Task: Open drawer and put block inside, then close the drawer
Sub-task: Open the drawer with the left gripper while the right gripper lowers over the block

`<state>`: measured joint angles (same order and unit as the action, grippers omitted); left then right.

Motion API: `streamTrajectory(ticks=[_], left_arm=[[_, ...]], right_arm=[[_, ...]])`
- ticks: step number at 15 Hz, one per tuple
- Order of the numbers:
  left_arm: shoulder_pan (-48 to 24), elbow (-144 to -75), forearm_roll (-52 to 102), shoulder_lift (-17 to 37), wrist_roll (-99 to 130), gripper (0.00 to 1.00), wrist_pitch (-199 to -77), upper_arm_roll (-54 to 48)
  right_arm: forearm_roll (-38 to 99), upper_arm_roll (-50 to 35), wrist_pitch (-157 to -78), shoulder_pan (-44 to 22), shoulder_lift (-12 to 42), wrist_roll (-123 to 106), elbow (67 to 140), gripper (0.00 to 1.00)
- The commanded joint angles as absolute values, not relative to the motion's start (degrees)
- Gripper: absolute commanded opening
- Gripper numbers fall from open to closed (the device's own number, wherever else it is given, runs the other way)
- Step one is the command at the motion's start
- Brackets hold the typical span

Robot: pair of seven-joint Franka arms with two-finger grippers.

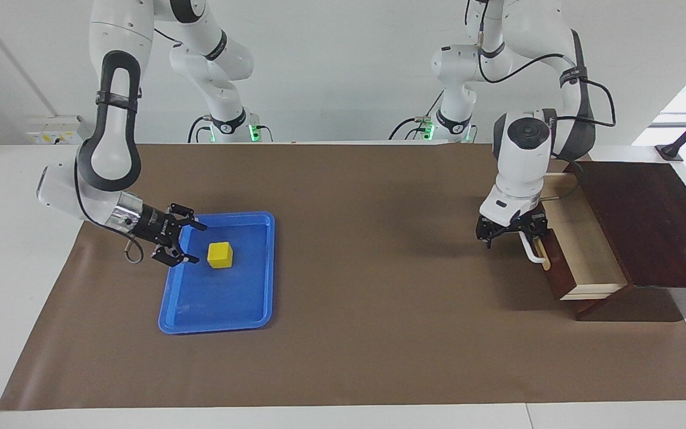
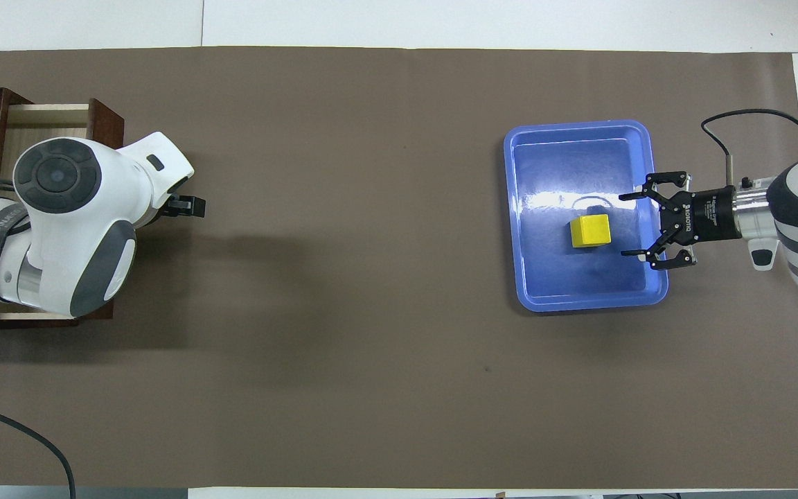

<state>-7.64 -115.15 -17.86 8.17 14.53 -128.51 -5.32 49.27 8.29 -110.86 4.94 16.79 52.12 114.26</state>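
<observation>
The yellow block [image 1: 220, 255] [image 2: 591, 231] lies in the blue tray [image 1: 248, 310] [image 2: 579, 294]. My right gripper [image 1: 196, 244] [image 2: 625, 226] is open, turned sideways low over the tray's rim at the right arm's end, facing the block with a small gap between them. The drawer [image 1: 584, 250] [image 2: 46, 116] is pulled out of the dark wooden box [image 1: 646, 220], showing its pale inside and its white handle [image 1: 535, 253]. My left gripper [image 1: 513, 235] points down in front of the drawer, beside the handle, and looks open. In the overhead view the left arm hides most of the drawer.
A brown mat [image 1: 379, 333] [image 2: 371, 346] covers the table. The tray lies toward the right arm's end and the wooden box toward the left arm's end, with a wide stretch of bare mat between them.
</observation>
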Motion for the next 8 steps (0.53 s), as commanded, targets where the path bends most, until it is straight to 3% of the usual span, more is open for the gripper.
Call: streamTrajectory(ticks=[1,8], left_arm=[[-10.1,-113.6,-16.5,9.1,17.2,1.0,-127.4,-4.8],[-10.6,-112.2,-14.3,9.2,17.4,1.0,-125.2,-4.7]], right_arm=[[51.4,7.8,-113.3,5.5,16.7,48.3,116.7,1.0],[55.1,7.8,-115.7,5.4,19.7,42.8,117.9,1.0]])
